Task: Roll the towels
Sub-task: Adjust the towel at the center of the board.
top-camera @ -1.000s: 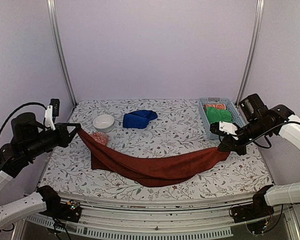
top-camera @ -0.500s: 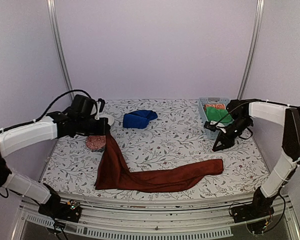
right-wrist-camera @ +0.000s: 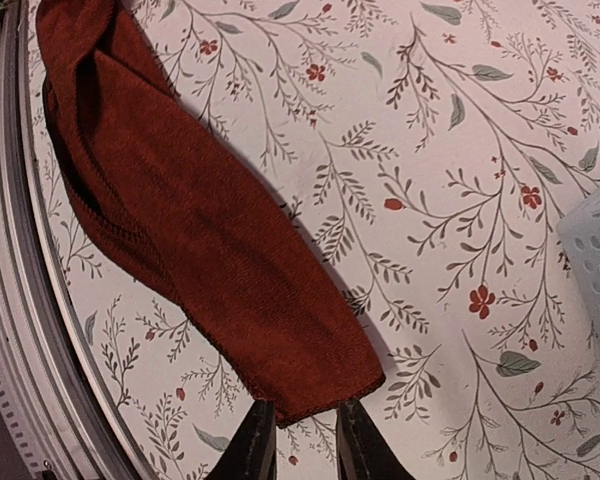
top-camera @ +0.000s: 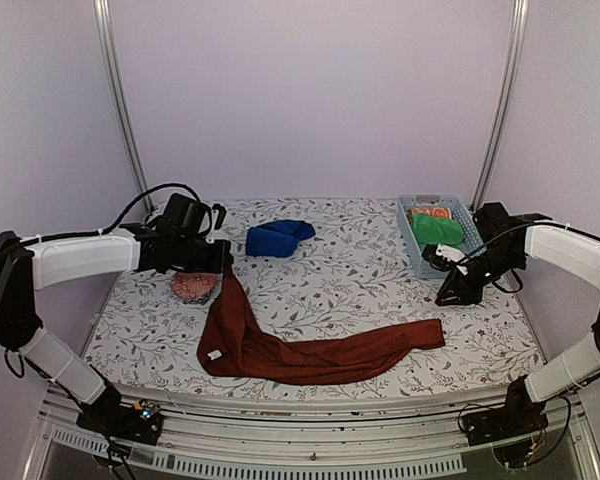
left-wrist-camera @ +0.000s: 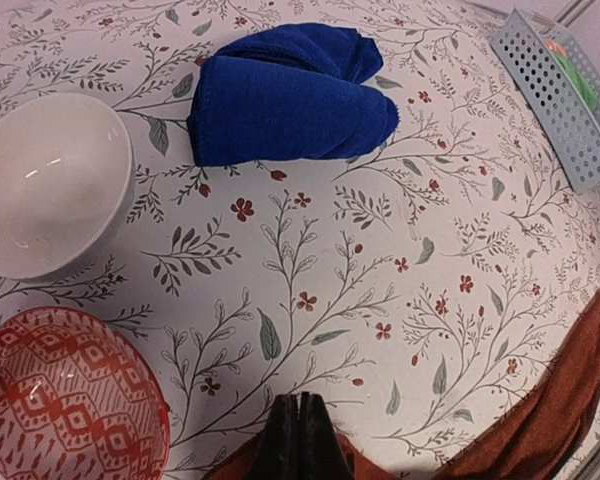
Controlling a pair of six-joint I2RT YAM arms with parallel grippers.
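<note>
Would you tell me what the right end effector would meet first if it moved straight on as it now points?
The red towel: its near end lies just ahead of the right end effector, whose jaws stand apart, though depth is unclear.

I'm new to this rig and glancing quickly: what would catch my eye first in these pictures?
A long brick-red towel sprawls along the near edge of the table, its left end lifted and pinched in the shut left tool, its right end flat near the open, empty right tool. Behind it, a blue towel sits mid-table, and a grey basket at the far right holds a green cloth and an orange cloth.
</note>
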